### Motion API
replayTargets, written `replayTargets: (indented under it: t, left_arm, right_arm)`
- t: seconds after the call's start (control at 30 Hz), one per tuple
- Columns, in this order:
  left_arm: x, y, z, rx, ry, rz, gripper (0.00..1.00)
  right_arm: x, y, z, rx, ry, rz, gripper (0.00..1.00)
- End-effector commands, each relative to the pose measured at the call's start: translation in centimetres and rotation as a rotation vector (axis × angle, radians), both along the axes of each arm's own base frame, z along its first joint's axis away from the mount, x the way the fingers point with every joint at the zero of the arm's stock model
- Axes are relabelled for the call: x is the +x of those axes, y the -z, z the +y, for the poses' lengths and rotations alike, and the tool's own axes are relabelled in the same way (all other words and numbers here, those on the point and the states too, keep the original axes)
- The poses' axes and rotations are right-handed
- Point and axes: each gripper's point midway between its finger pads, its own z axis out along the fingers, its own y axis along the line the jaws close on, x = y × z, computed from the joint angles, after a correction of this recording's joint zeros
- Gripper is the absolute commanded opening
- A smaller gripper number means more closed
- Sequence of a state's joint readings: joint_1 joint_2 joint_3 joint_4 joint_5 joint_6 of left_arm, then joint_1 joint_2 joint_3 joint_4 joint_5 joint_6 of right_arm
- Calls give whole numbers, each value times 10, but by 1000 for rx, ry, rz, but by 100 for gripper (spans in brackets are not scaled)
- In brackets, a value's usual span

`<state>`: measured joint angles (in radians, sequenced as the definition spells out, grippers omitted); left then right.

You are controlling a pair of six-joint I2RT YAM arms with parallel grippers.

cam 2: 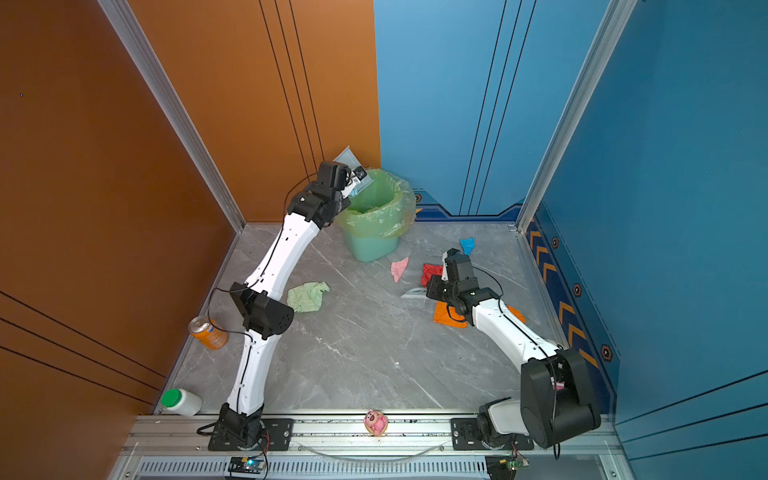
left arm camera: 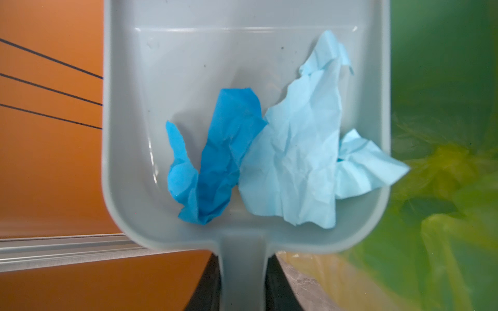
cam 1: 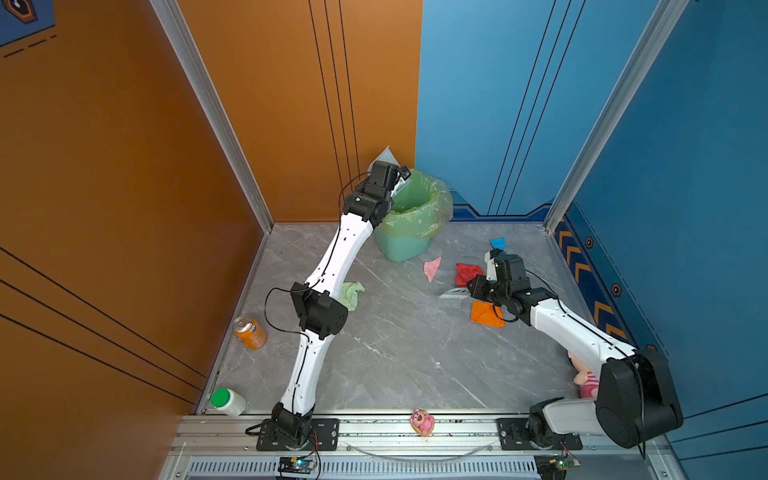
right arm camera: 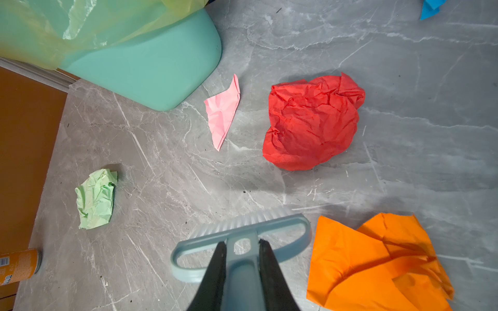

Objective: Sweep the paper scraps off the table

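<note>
Surface: grey veined table (cam 1: 395, 353) framed by aluminium rails, with orange and blue walls behind; a lined green bin (cam 1: 401, 249) stands at the far edge.
Left gripper (left arm camera: 244, 282): jaws are clamped on the handle of the dustpan (left arm camera: 188, 53), which is held raised at the bin's rim on the orange-wall side.
Load: a blue scrap (left arm camera: 215, 156) and a light blue scrap (left arm camera: 296, 150) lie at the pan's handle end; the latter overhangs the pan's wall toward the bin.
Step judged: emptying. The pan's mouth is best brought over the bin's opening before it is tipped, since light paper may drift past the liner.
Right gripper (right arm camera: 241, 255): jaws are pinched on the brush (right arm camera: 242, 229), which is held low in front of the bin.
Scraps left: pink (right arm camera: 223, 113) just beside the bin; red (right arm camera: 312, 121), orange (right arm camera: 377, 264), light green (right arm camera: 95, 199) and another blue (cam 1: 497, 243) lie farther from it.
Bystanders: can (cam 1: 249, 332), bottle (cam 1: 227, 402) and plush toy (cam 1: 422, 422) lie well apart from the bin.
</note>
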<state>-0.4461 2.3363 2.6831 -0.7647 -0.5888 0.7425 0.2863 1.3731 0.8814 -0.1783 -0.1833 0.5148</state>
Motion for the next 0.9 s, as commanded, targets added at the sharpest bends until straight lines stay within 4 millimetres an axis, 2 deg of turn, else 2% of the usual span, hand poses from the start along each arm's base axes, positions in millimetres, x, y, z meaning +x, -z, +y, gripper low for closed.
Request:
replayTargets:
  t: [0.0, 0.5, 0.87]
  left_arm:
    - [4, 2, -2, 76, 15, -8, 0]
    - [18, -9, -22, 224, 157, -61, 0]
    - [21, -19, -11, 264, 150, -84, 0]
  right_arm:
    - [0, 5, 4, 14, -2, 5, 0]
    - [1, 6, 8, 14, -5, 7, 0]
    - [2, 7, 14, 17, -14, 9, 0]
